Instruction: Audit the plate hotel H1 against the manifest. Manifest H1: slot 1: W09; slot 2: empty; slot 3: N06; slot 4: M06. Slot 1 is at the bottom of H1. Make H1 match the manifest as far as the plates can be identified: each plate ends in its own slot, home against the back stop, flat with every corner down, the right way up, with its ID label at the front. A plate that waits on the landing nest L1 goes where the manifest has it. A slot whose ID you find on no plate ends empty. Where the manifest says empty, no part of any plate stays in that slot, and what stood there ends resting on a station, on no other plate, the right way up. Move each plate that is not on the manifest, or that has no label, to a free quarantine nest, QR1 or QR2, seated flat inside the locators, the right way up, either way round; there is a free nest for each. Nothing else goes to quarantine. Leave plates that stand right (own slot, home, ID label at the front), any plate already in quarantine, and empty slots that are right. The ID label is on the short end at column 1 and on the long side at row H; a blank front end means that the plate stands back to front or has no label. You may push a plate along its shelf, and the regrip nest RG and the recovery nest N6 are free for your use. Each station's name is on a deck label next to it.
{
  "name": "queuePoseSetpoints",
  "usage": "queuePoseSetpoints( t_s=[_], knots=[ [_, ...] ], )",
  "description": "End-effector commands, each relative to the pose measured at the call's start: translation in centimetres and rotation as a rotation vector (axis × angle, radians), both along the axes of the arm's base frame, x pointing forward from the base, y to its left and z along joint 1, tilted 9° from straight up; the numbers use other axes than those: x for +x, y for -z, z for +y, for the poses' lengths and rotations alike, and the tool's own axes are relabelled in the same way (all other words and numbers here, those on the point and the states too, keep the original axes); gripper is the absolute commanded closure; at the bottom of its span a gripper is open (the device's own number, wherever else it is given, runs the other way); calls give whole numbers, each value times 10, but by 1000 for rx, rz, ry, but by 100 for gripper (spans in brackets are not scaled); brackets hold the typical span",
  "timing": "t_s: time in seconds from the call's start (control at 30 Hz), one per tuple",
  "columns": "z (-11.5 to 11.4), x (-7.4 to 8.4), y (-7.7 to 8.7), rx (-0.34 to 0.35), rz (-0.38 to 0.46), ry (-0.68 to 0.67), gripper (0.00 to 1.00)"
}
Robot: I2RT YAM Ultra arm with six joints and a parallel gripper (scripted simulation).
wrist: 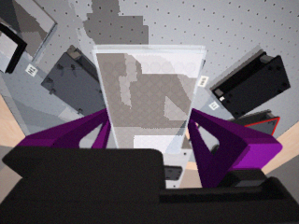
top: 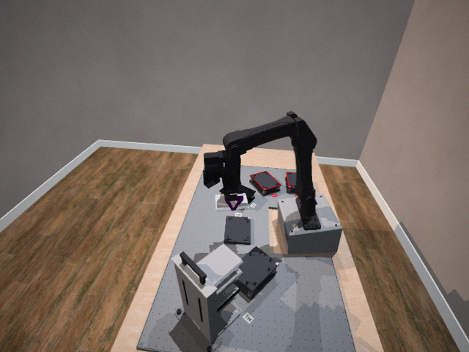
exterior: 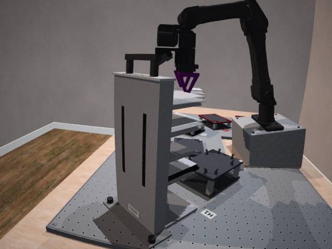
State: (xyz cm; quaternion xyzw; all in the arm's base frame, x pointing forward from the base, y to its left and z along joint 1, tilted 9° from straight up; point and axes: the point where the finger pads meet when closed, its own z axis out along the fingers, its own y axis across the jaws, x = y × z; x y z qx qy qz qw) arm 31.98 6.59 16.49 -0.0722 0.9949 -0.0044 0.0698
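Grey perforated deck plate (top: 310, 303) lies on a light wooden table top (top: 159, 261), which stands on a brown plank floor (top: 75, 235).

Directly on the deck or the table top:
- Grey tower rack (exterior: 139, 128) with black handle, lower left of the top view.
- Black raised nest (exterior: 214, 163) on short legs, just beside the rack.
- Flat dark nest (top: 237, 229), centre.
- Two red-edged nests (top: 264, 180), upper centre, one half hidden behind the arm.
- Grey block (top: 325, 231) at right, carrying the arm's foot.
- Small white label (exterior: 208, 213) near the rack.
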Motion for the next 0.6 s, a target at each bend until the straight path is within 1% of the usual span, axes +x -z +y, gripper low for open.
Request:
queuePoseSetpoints(
  t_s=[0.0, 0.47, 0.57],
  knots=[
    [-2, 0, -9, 16, -30, 29, 14],
    [-49, 6, -10, 50, -29, 259, 14],
    [-52, 7, -10, 52, -29, 276, 14]
  ],
)
